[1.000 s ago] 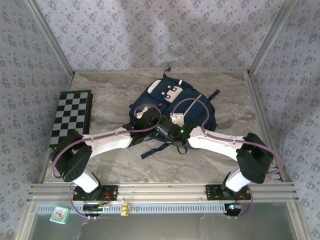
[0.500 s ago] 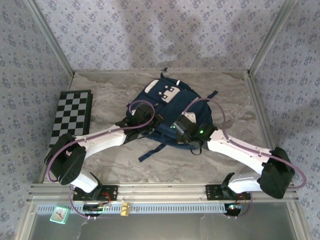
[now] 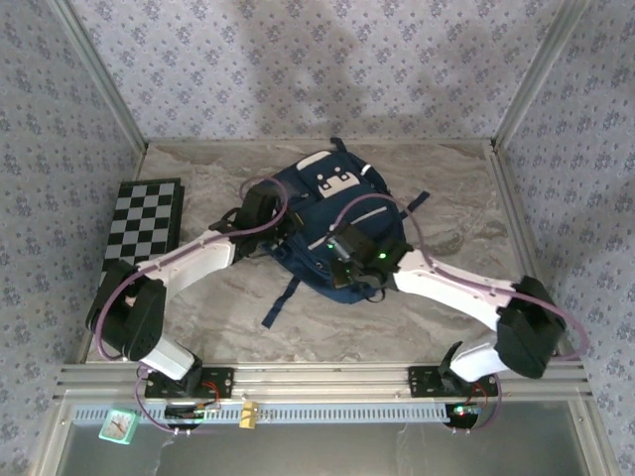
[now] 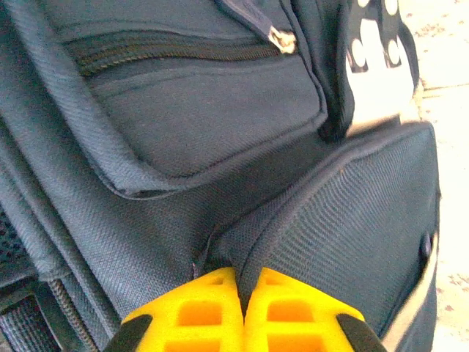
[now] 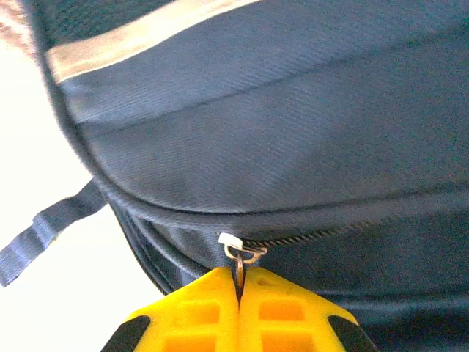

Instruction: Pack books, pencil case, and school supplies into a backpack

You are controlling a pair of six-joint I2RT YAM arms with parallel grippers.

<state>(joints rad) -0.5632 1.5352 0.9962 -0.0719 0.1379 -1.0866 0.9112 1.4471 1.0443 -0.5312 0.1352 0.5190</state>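
The navy backpack [image 3: 342, 208] sits bunched up at the middle of the table, its white patch [image 3: 332, 180] toward the back. My left gripper [image 3: 288, 230] is at its left side, shut on a pinched fold of the backpack fabric [image 4: 293, 235]; its yellow fingertips [image 4: 212, 301] meet around the cloth. My right gripper [image 3: 332, 250] is at the backpack's near side, shut on the metal zipper pull [image 5: 240, 255] of a closed zipper [image 5: 330, 233]. The books, the pencil case and the school supplies are out of view.
A black-and-white checkered board [image 3: 144, 230] lies at the table's left edge. A loose dark strap [image 3: 281, 300] trails from the backpack toward the near side. Patterned walls close in the left, back and right. A small clock [image 3: 119, 425] sits below the rail.
My left gripper has moved left and slightly back, my right gripper toward me, and the backpack has turned and shifted slightly left and toward me. Both grippers have stayed shut on it throughout.
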